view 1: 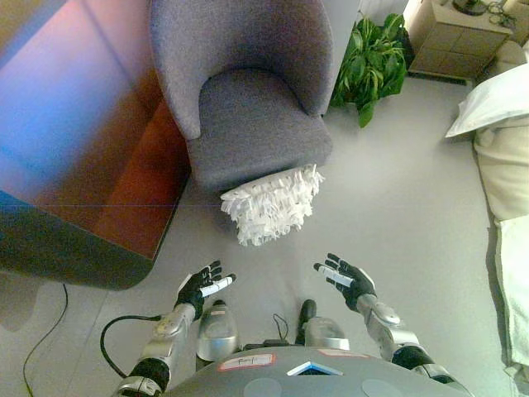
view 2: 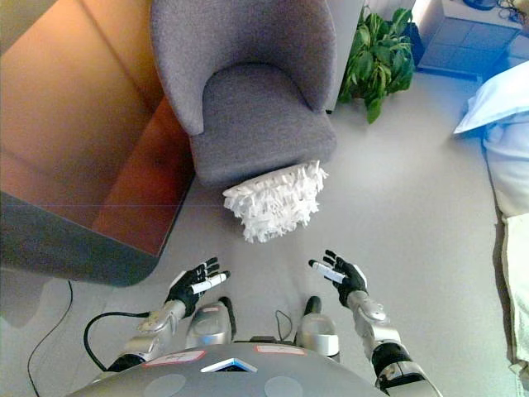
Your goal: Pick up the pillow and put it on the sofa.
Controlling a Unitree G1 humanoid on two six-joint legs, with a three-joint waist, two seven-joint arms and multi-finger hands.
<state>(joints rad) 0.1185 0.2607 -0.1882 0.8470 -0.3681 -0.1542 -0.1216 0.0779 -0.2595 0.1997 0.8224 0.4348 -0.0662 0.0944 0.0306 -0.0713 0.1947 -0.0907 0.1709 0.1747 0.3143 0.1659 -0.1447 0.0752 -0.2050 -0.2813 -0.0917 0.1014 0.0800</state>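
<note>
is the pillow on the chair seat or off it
Off it: the white fringed pillow lies on the floor, leaning against the front of the grey armchair.

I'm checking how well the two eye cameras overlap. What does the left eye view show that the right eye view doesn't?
The left eye view shows slightly more of the wooden cabinet at top right with a dark object on it. Both eye views show only part of that cabinet. Both share the grey armchair, the white fringed pillow on the floor against its front, the plant, the white bedding, and the open left hand and right hand.
</note>
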